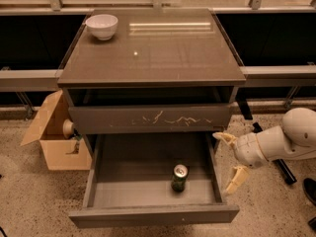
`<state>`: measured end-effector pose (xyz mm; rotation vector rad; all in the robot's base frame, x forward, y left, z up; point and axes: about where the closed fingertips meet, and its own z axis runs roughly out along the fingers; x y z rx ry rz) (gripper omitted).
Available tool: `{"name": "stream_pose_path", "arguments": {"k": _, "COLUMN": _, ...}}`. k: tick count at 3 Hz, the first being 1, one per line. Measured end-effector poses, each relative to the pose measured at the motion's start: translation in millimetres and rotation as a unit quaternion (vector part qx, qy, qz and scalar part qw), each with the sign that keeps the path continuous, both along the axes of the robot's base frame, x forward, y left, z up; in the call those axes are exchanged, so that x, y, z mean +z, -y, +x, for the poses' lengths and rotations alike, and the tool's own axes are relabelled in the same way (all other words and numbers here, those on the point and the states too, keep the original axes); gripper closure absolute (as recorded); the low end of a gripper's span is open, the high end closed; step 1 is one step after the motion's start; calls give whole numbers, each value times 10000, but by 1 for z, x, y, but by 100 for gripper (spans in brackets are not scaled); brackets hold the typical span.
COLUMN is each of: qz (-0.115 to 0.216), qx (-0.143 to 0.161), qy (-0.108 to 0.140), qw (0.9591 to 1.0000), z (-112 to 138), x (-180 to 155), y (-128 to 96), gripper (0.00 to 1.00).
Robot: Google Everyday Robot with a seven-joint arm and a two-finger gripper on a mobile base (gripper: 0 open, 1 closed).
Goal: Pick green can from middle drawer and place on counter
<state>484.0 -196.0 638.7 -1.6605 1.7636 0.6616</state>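
Observation:
The green can (179,177) stands upright inside the open middle drawer (123,181), right of its centre, silver top showing. The drawer is pulled out below the closed drawer whose front has pale scratch marks (168,118). The counter (158,53) is the cabinet's glossy top. My gripper (231,159) is just outside the drawer's right wall, right of the can and a little above it, with its two pale fingers spread apart and nothing between them. The white arm reaches in from the right edge.
A white bowl (101,26) sits at the counter's back left corner. An open cardboard box (57,137) stands on the floor left of the cabinet. A dark chair base (276,157) lies on the floor at the right, behind the arm.

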Motion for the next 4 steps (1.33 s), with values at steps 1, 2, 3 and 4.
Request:
{"name": "stream_pose_path", "arguments": {"k": 1, "qz": -33, "qx": 42, "qy": 33, "qw": 10000, "z": 2, "x": -6, "y": -2, "gripper": 0}}
{"name": "stream_pose_path", "arguments": {"k": 2, "qz": -120, "qx": 237, "qy": 206, "qw": 9994, "z": 15, "x": -28, "y": -3, "gripper": 0}}
{"name": "stream_pose_path", "arguments": {"k": 3, "qz": -66, "qx": 441, "qy": 408, "qw": 9982, "z": 32, "x": -66, "y": -12, "gripper": 0}}
{"name": "stream_pose_path", "arguments": {"k": 4, "qz": -13, "qx": 513, "qy": 453, "qw": 9977, "z": 40, "x": -86, "y": -18, "gripper": 0}}
